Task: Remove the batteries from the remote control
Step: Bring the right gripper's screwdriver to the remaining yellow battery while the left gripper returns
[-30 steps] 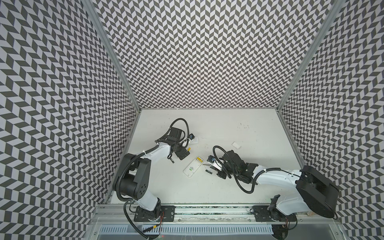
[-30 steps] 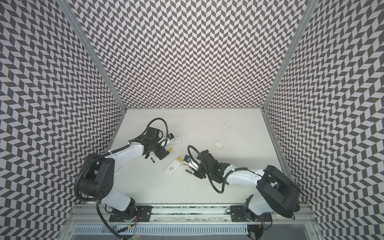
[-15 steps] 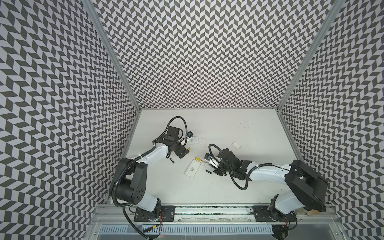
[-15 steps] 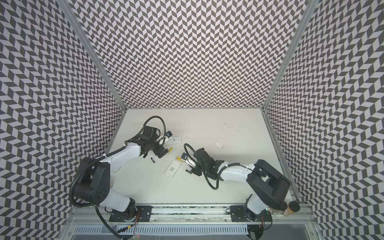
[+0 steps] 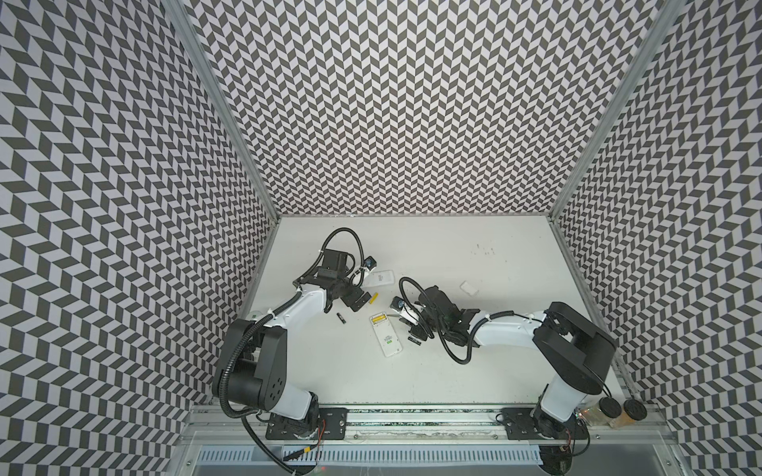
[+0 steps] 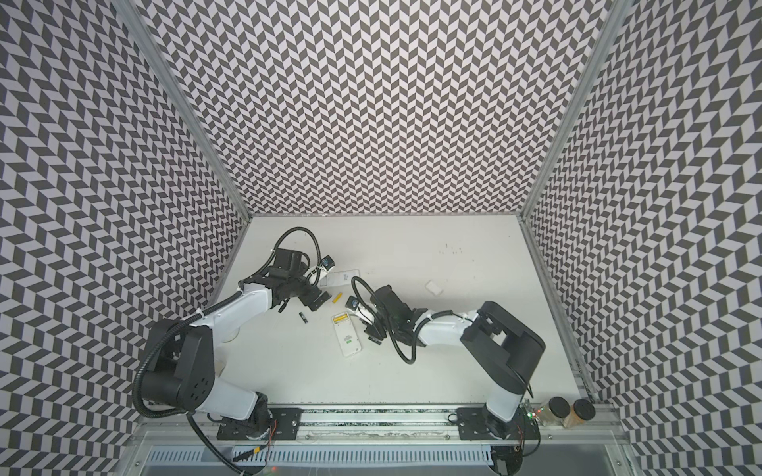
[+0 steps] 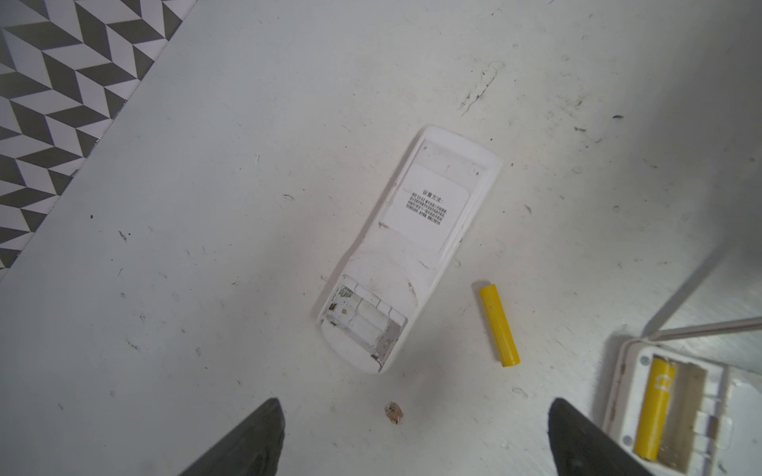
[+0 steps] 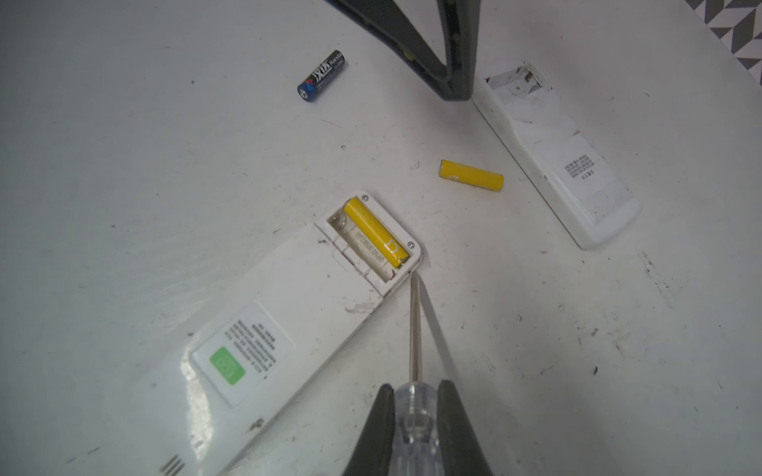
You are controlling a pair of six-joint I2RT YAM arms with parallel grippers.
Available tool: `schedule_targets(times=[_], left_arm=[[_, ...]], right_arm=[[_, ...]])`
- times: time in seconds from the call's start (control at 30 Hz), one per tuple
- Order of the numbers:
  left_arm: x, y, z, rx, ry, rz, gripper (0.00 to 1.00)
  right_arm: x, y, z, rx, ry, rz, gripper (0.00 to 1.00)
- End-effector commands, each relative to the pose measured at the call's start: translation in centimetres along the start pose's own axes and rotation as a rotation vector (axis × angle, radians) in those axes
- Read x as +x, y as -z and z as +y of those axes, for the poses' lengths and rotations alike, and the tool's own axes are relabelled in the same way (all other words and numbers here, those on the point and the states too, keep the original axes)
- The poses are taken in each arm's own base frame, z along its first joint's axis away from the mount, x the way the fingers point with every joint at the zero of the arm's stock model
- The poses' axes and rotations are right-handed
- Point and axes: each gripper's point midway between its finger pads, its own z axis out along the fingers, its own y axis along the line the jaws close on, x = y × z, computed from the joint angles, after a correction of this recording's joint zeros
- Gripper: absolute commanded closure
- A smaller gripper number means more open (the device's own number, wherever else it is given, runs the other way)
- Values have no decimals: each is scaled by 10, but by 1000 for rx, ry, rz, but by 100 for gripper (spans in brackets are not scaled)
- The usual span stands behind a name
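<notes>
R claw point(image 8: 416, 397) pinched tight on the clear handle of a screwdriver point(image 8: 415, 329). Shaft points fwd, tip right at the corner of the green-sticker remote point(image 8: 288, 313), by its open batt bay; touching or a hair off, can't tell. That remote lies back-up on the counter point(image 8: 123, 165), cover off. A seated yellow cell point(image 8: 375, 233) fills the slot nearest the end, and the slot beside it is bare. Past it a loose yellow cell point(image 8: 471, 175) lies flat on the counter btwn the two remotes, touching neither. Further out is the plain white remote point(image 8: 556, 160), also back-up, bay open and bare. A black cell point(image 8: 321, 75) lies loose off to the other side, well apart from both remotes. L claw point(image 7: 414, 406) is spread wide, holding nothing, and hangs over the counter just by the bay end of the plain white remote; one of its dark fingers point(image 8: 453, 49) shows beside that end in the R wrist view. In a top view a small white piece point(image 5: 469, 287) sits alone, toward the back wall from the R arm.
</notes>
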Motion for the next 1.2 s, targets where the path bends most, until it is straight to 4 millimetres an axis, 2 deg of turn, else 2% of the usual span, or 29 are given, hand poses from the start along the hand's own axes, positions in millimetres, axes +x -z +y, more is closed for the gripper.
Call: schedule_targets(times=[0.0, 0.07, 0.17, 0.23, 0.33, 0.4, 0.53, 0.67, 0.83, 1.03, 1.1, 1.17], left_arm=[[-5, 9, -4, 35, -21, -36, 0], [-4, 11, -13, 83, -64, -33, 0], [-1, 21, -38, 234, -138, -21, 0], [14, 30, -72, 405, -241, -12, 0], [41, 44, -101, 559, -391, 18, 0], [53, 48, -104, 593, -443, 48, 0], [65, 41, -100, 588, -545, 31, 0], [65, 32, -95, 561, -598, 7, 0], [60, 22, -98, 591, -612, -41, 0], [65, 17, -110, 702, -612, -62, 1], [65, 15, -111, 740, -584, -57, 5], [65, 15, -112, 773, -569, -65, 8]], right_arm=[[-23, -6, 13, -69, 48, -79, 100], [-27, -10, 20, -99, 58, -81, 100], [-35, -11, 28, -134, 78, -97, 100], [-39, -7, 35, -164, 85, -130, 100], [-39, -8, 37, -174, 98, -123, 100], [-43, -4, 32, -146, 104, -125, 100], [-46, 8, 26, -99, 123, -155, 100], [-54, 24, 25, -80, 134, -194, 100], [-62, 46, 35, -76, 244, -297, 100], [-52, 47, 53, -97, 426, -316, 100], [-46, 45, 63, -115, 521, -312, 100], [-48, 45, 63, -88, 544, -322, 100]])
